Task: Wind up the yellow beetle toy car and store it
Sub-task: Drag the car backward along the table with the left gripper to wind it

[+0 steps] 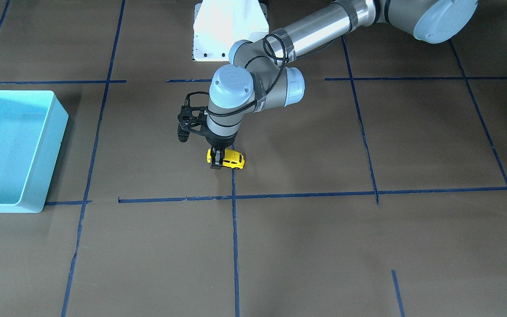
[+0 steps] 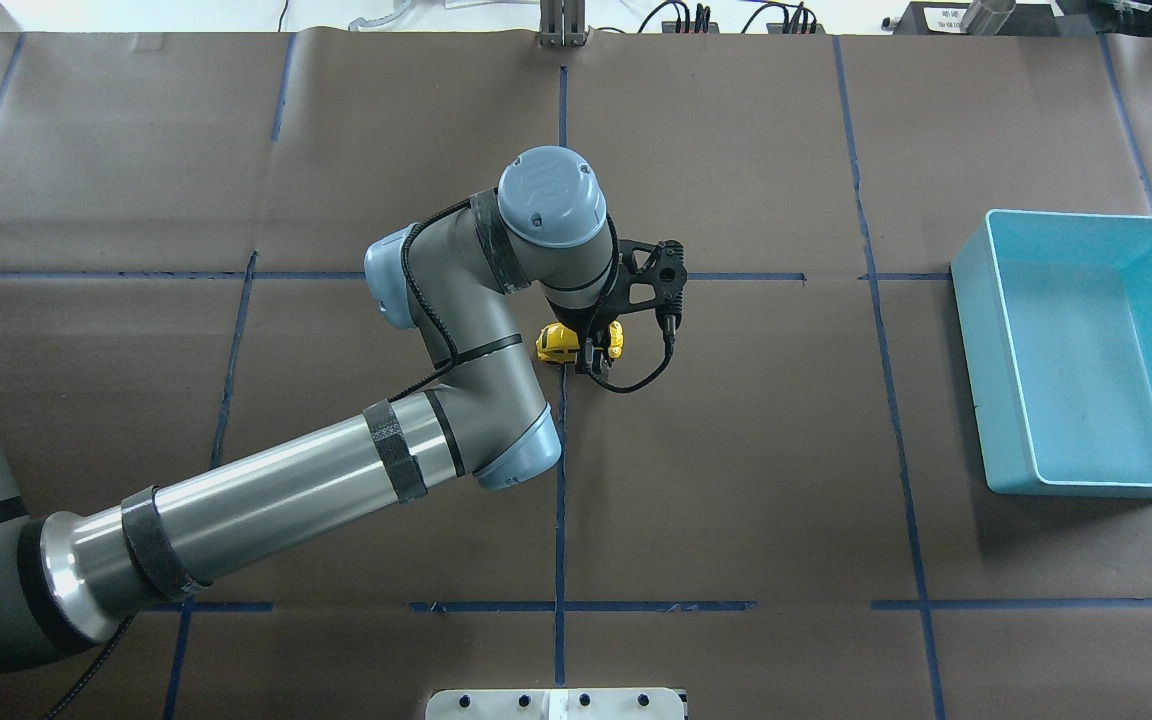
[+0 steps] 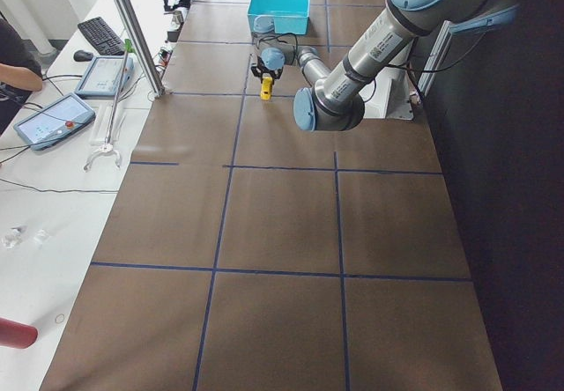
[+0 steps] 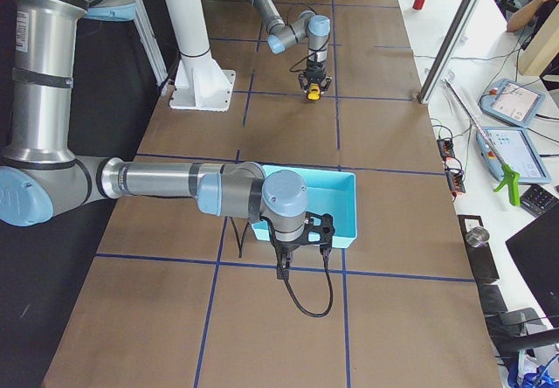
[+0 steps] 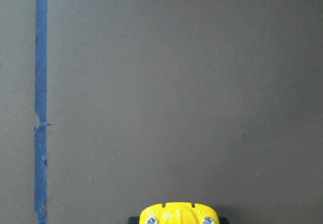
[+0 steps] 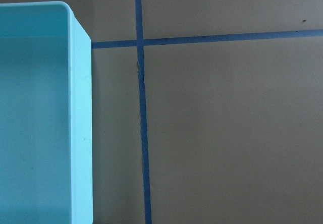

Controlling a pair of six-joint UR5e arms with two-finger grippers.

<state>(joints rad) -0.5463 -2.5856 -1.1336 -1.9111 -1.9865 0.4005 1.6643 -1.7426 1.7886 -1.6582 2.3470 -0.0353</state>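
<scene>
Yellow car [image 1: 233,159], light blue bin [image 1: 46,154], brown blue-lined table [image 1: 324,246].

Bright, even overhead light; soft shadows, sharp focus throughout.
The brown paper-covered table [image 2: 736,450] is evenly lit. The light blue plastic bin [image 2: 1086,487] drops a soft shadow on its robot-facing side in the overhead view, pale glare streaks the left arm's silver metal tube [image 2: 266,495], and the small yellow beetle toy car [image 5: 178,214] is crisp at the left wrist view's bottom edge.
</scene>
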